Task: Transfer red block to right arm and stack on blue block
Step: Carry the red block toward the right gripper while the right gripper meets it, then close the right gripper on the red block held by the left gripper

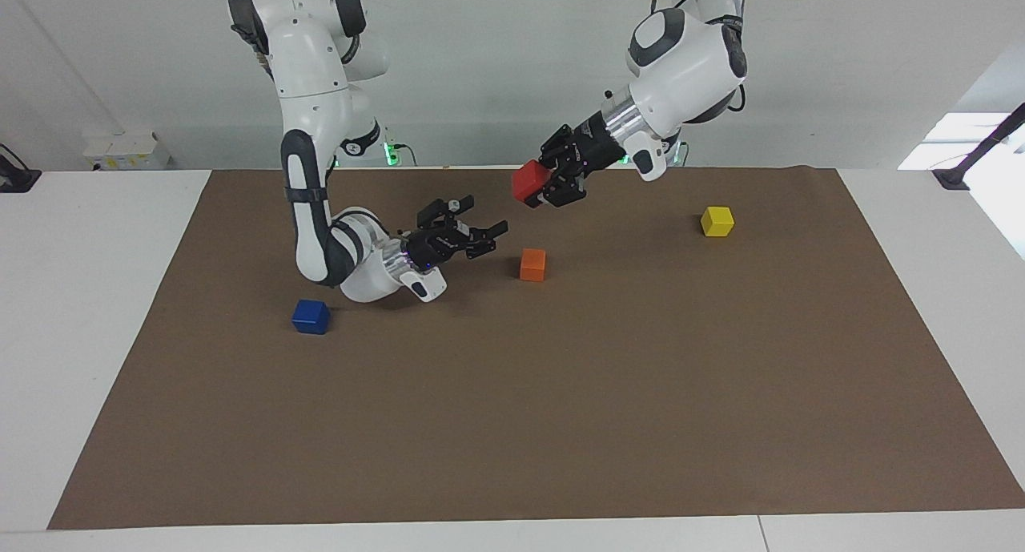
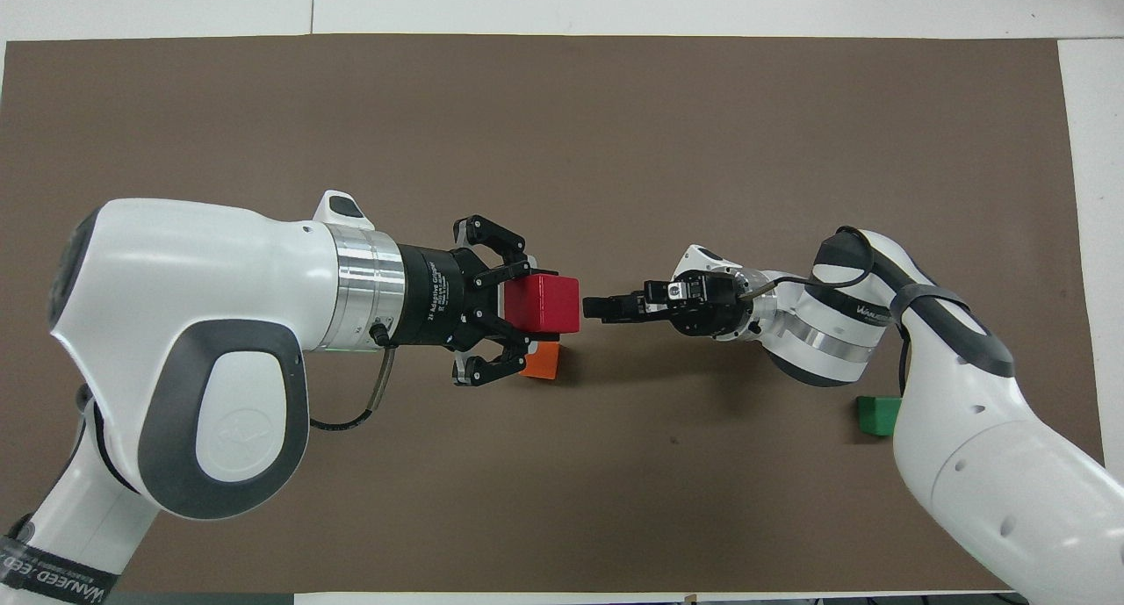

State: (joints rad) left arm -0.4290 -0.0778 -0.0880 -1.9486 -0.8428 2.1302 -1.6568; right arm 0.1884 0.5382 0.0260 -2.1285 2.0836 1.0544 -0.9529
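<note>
Two grippers face off above the middle of the mat: the left gripper (image 1: 547,185) clamps the red block (image 1: 529,181) in mid-air, presenting it sideways toward the right gripper (image 1: 484,239), whose fingers stand wide and low, just short of it. Handover is the step; next, I'd say, the right must rise and bracket the cube's free faces. A cube, so no long axis. The blue block (image 1: 311,316) waits near the right arm's elbow.
</note>
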